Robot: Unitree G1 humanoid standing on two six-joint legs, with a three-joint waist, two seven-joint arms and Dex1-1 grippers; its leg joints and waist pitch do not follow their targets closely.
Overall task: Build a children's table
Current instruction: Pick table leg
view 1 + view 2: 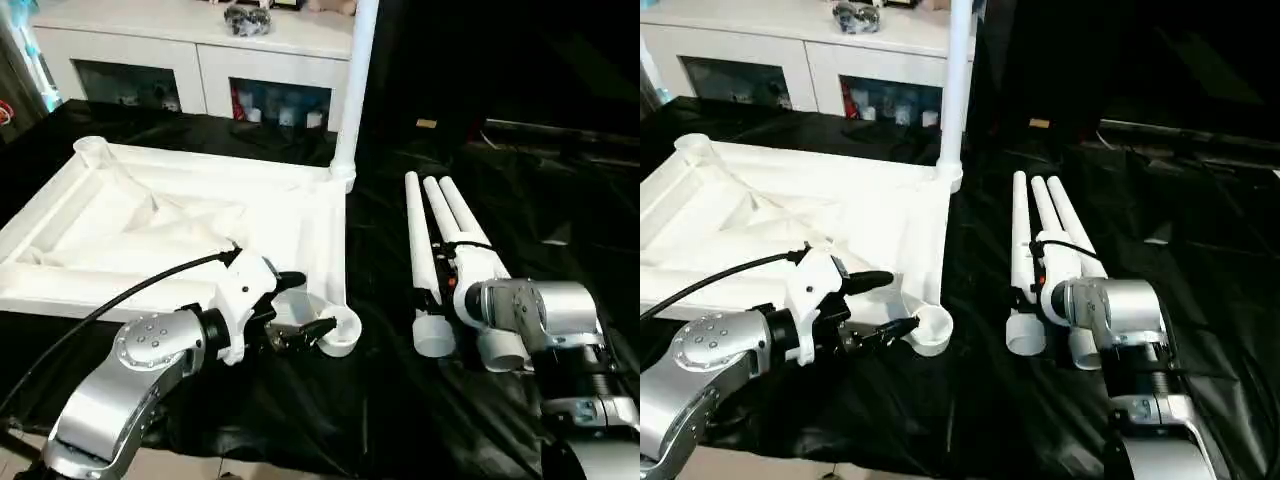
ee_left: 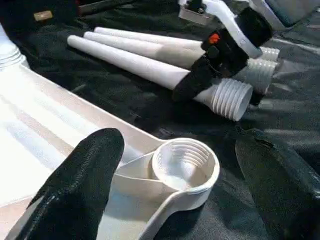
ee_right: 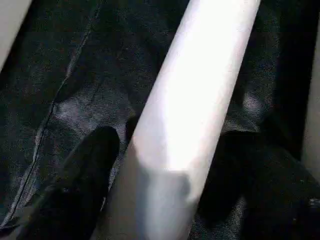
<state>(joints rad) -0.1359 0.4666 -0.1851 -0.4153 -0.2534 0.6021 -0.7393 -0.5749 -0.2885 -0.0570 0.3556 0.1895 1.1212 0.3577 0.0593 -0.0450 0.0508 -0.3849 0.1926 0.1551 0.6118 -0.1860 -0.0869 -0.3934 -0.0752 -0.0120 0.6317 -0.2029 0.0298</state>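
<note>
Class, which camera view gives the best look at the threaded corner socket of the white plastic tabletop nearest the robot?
The left wrist view: the white threaded corner socket sits close, with its inner thread rings plain between the left gripper's fingers. Both eye views show it small, as a round cup at the tabletop's near corner. The right wrist view shows a white leg tube instead.

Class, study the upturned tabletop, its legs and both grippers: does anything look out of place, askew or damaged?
Nothing stands out. The white plastic tabletop lies ribbed side up with one white tapered tube leg upright in a far corner socket. Three loose legs lie side by side on the black cloth.
</note>
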